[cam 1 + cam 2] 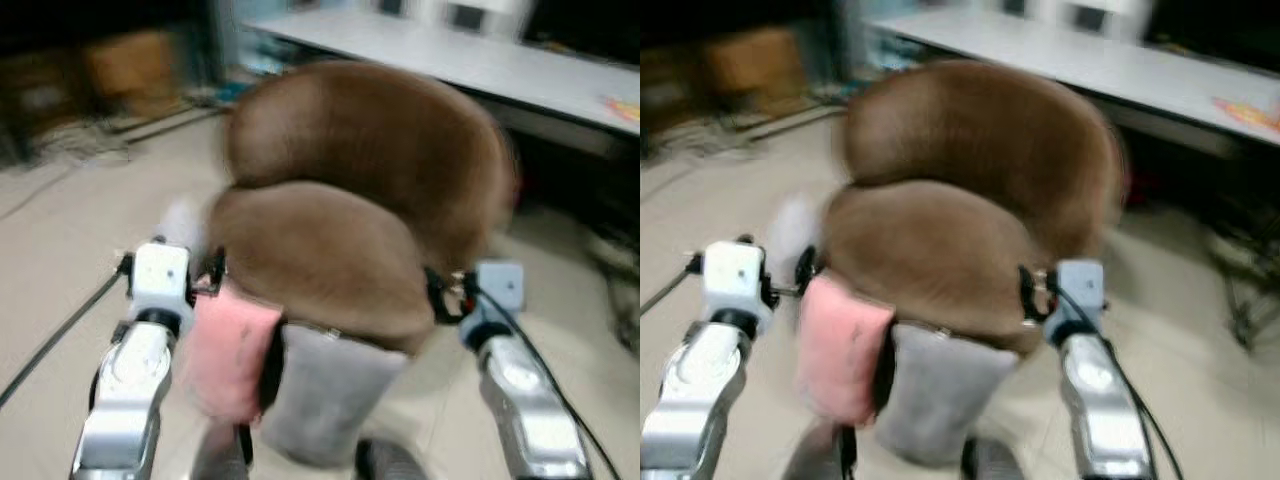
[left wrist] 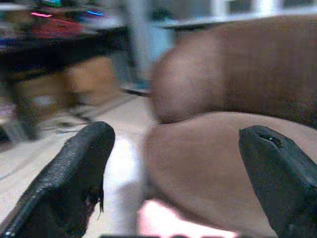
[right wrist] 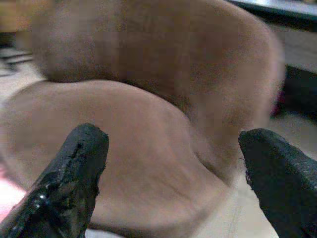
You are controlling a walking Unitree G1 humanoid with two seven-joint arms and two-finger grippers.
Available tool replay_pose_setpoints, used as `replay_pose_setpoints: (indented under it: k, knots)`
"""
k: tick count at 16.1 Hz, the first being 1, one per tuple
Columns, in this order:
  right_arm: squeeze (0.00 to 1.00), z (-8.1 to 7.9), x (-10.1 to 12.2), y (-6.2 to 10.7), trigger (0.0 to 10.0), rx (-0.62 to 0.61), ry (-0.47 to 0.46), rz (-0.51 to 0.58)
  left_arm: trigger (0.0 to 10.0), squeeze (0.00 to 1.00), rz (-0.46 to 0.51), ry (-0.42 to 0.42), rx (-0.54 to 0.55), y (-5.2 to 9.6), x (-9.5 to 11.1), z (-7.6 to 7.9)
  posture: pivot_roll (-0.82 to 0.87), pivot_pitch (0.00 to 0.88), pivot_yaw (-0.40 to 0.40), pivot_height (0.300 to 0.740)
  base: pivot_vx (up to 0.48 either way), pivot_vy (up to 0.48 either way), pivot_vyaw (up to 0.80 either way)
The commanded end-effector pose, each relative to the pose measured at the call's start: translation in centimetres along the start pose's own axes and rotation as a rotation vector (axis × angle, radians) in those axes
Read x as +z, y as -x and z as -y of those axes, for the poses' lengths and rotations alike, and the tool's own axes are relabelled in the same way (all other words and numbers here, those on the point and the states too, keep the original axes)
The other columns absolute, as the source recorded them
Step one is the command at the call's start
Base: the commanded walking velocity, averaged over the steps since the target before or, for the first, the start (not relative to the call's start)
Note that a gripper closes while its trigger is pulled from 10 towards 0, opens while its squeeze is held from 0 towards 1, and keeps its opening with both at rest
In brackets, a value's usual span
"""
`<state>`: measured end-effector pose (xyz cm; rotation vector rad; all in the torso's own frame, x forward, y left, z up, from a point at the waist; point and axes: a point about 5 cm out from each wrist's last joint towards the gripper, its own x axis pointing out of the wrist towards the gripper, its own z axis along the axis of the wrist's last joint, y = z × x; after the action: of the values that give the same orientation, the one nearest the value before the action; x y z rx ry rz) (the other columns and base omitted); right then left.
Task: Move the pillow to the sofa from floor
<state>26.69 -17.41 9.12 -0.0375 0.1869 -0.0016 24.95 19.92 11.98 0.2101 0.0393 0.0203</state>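
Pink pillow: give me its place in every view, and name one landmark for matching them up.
Left eye view: pink pillow low and left of centre, beside the left arm, against the brown sofa.
Right eye view: low left, below the sofa seat.
Left wrist view: a pink strip at the bottom edge.
Right wrist view: a pink patch at the lower left edge.
Shared landmark: the brown sofa.

Motion-blurred brown sofa, pillow partly cut off below
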Motion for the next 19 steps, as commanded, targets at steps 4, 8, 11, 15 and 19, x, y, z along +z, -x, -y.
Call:
replay_pose_setpoints:
  k: [4, 8, 11, 15, 19]
  knots:
    - [0.00, -0.3, -0.2, 0.1, 10.0, -0.002, 0.009, -0.015, 10.0, 0.00, -0.010, 0.019, -0.012, 0.0, -0.2, 0.2, -0.06, 0.000, -0.054, 0.640, 0.000, 0.000, 0.00]
    - [0.00, -0.3, -0.3, 0.0, 10.0, 0.008, 0.023, -0.029, 10.0, 0.00, -0.012, 0.026, -0.013, 0.1, -0.4, 0.2, -0.06, 0.000, -0.060, 0.640, 0.260, 0.000, 0.00]
    - [0.00, -1.1, -0.2, 0.0, 10.0, 0.078, 0.061, -0.020, 10.0, 0.00, -0.013, 0.025, -0.010, 0.2, -0.5, 0.2, -0.06, 0.000, -0.065, 0.640, 0.265, 0.000, 0.44]
    - [0.00, -1.1, -0.1, 0.1, 10.0, 0.071, 0.072, -0.017, 10.0, 0.00, -0.017, 0.020, -0.003, 0.3, -0.6, 0.1, -0.06, 0.000, -0.066, 0.640, 0.263, 0.000, 0.74]
    - [0.00, -0.4, -0.4, -0.1, 10.0, 0.009, 0.042, -0.043, 10.0, 0.00, -0.028, 0.004, 0.015, 0.3, -0.7, -0.1, -0.06, 0.000, -0.069, 0.640, 0.060, 0.000, 0.00]
